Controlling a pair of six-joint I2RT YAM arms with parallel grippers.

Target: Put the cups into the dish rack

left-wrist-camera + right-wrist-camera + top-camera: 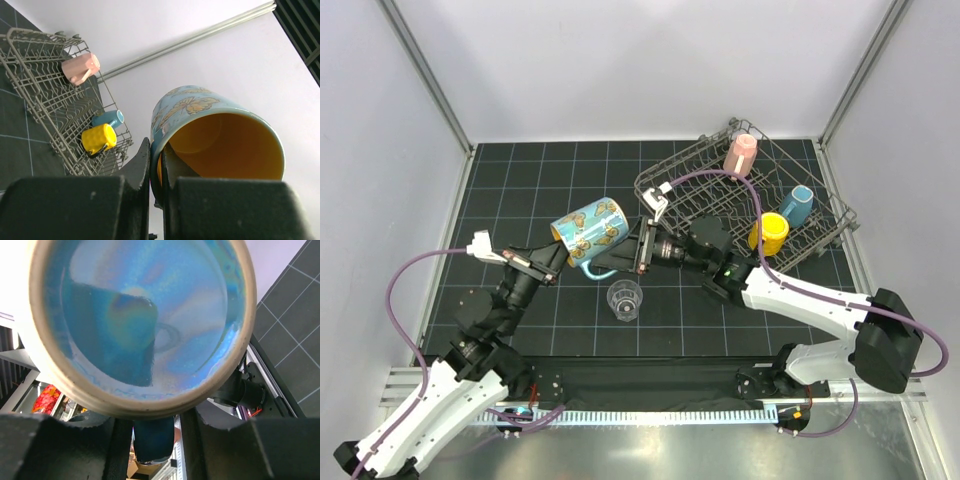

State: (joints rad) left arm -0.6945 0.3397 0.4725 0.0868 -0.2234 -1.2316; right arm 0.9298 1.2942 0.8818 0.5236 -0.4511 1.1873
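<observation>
The butterfly mug [588,228], blue outside and orange-yellow inside, hangs in the air above the table [520,180]. It lies tilted on its side between the two arms, just left of the dish rack [740,200] and not in it. The left gripper [558,248] holds it by the rim. In the left wrist view its fingers [142,165] are pressed almost together on the mug's wall, one outside and one inside the open mouth. The right gripper [635,252] reaches in from the rack side toward the mug's base. The right wrist view is filled by the glazed blue underside of the mug [145,315], with the handle [152,440] sitting between the two fingers [120,440]. The fingers stand close on either side of the handle, but I cannot tell whether they are pressing on it. The glass [625,300] stands upright on the table in front of the mug, apart from both grippers. Three cups are in the rack. The pink cup [741,153] is near the far end, the plain blue mug [795,205] is toward the right side, and the yellow mug [770,232] is just beside the blue one at the near edge. The left wrist camera shows the same rack [45,100] with the pink cup [80,67], the plain blue mug [107,118] and the yellow mug [99,138].
</observation>
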